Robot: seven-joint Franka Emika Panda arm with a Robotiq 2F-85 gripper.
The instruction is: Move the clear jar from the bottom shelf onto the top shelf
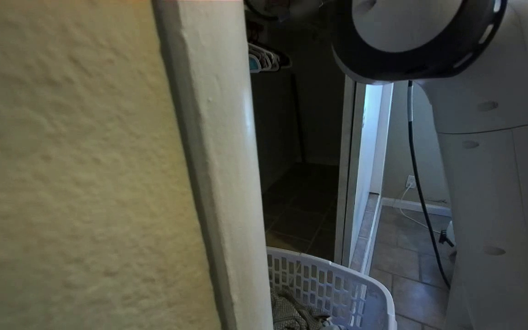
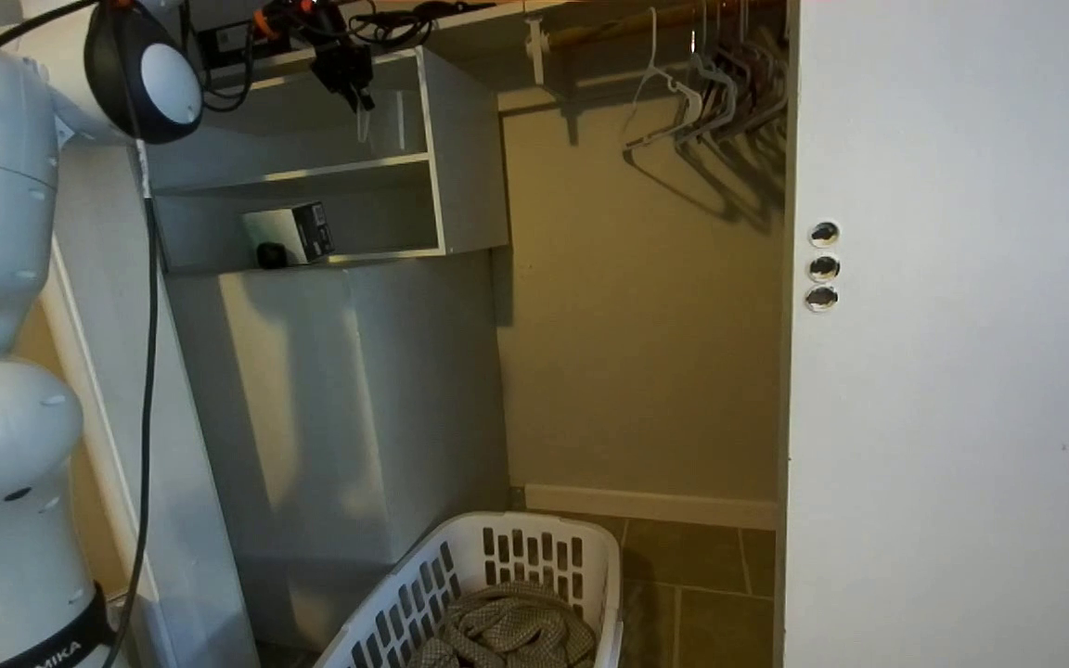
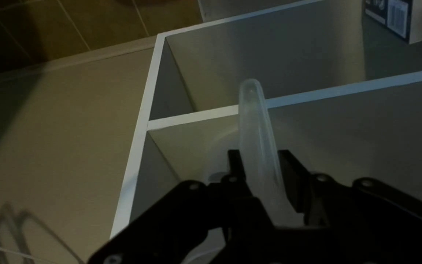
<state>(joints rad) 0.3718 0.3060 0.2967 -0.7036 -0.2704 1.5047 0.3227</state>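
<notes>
Since floor (image 3: 104,18) is shown toward 12 o'clock in the wrist view, the scene is taken to be inverted, with the upper shelf (image 3: 343,90) read as the one nearer 6 o'clock. The jar (image 3: 258,135) is held by the gripper (image 3: 259,154): what looks like its handle (image 3: 252,102) is pinched between the fingers (image 3: 236,164), pointed toward 12 o'clock, and a faint body (image 3: 221,153) is made out behind, toward 10. A handle grip is presumably used because the body could not easily be spanned. Toward 2 o'clock, a box (image 3: 387,17) is seen on the lower shelf (image 3: 288,51), well apart from the jar. In an exterior view, the gripper is hung fingers-down in front of the unit (image 2: 470,153), and the jar is found at its 5 o'clock, at the upper shelf; by that placing, the body can presumably be set inside with the gripper left outside. Whether weight is borne by the upper shelf cannot be told; only setting down and release seem to be left. In an exterior view where wall (image 1: 76,165) is spread at 9 o'clock and the arm (image 1: 488,174) at 3, neither jar nor gripper is shown.
</notes>
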